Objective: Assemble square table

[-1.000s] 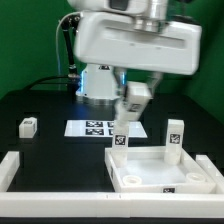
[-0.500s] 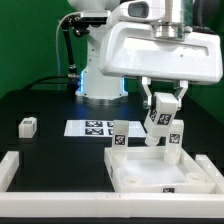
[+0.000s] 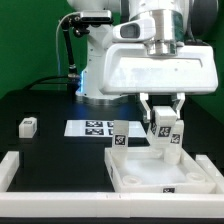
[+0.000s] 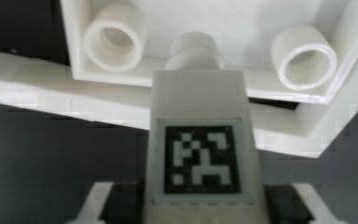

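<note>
Exterior view: hand [image 3: 163,122] hangs low over the far right part of the table top [image 3: 160,172], clenched on the held leg [image 3: 161,126], tag facing the camera. Right corner leg [image 3: 176,140] stands just beside the held one, nearly touching; the two are hard to separate. Left corner leg [image 3: 118,136] stands upright at the far corner toward the exterior view's left. Loose leg [image 3: 28,125] lies on the bench [image 3: 50,150], well apart, to the left of the marker board [image 3: 92,127].

Wrist view: held leg [image 4: 201,140] fills the middle, gripped low between the hand [image 4: 202,205] fingers, narrow tip aimed at the table top [image 4: 194,85]. Tip sits between two round sockets [image 4: 115,42], over neither.

Risks: lowering from here likely lands the tip on flat plastic or the rim, not in a hole, because of that offset. A finger could clip the right corner leg since it is so close. Pushing down off-centre could slide the top or tilt the leg in the grip.
</note>
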Tool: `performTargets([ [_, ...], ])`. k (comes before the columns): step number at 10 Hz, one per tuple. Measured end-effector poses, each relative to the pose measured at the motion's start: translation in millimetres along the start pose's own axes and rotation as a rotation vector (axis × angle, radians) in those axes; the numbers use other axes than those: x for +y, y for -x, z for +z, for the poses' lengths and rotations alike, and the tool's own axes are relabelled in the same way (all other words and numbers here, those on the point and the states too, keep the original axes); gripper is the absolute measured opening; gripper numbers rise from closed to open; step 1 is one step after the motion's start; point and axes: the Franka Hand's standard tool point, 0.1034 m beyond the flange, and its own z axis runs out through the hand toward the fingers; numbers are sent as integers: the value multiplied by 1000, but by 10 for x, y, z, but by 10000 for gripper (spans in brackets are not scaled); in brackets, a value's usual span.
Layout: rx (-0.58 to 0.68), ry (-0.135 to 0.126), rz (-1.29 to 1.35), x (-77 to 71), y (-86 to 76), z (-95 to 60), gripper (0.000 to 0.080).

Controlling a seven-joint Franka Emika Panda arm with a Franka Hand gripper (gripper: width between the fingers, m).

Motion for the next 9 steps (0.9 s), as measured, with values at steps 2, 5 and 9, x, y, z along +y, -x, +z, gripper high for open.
performTargets([
  [2,46,-32,113,-334,-177,11,291],
  [5,42,-20,67,-269,-148,22,291],
  [9,137,31,40,-569,11,126,291],
])
